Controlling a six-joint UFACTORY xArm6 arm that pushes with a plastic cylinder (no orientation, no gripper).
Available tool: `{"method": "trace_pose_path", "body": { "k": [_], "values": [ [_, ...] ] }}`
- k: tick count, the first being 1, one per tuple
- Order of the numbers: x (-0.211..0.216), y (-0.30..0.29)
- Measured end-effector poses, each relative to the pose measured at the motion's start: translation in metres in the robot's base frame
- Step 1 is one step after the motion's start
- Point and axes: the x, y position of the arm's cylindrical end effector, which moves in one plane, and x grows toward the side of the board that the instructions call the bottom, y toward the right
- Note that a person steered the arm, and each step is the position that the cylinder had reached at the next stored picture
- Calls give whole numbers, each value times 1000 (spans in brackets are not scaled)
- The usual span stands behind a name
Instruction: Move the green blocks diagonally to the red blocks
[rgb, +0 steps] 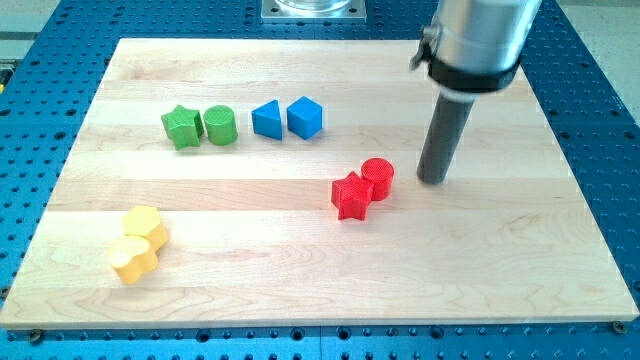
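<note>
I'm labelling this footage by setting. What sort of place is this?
Probably a robotics lab bench: a pale wooden board lies on a blue perforated metal table, with small coloured blocks and my tip just right of the red cylinder block.

The arm's grey housing runs out of the frame at the top right, so only its lower collar and the dark rod under it show. A metal plate at the top centre is cut by the frame's upper edge. The tabletop loses its lower corners to the frame's bottom edge. The red star covers the lower left of the red cylinder. The lower yellow block overlaps the upper yellow block; their exact shapes are hard to make out.
</note>
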Motion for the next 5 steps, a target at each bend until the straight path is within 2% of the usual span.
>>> {"method": "trace_pose_path", "body": {
  "k": [1,2,3,4,5],
  "values": [
    [-12,-27],
    [-49,-39],
    [-29,-122],
    [-33,-210],
    [-42,-254]
  ]
}}
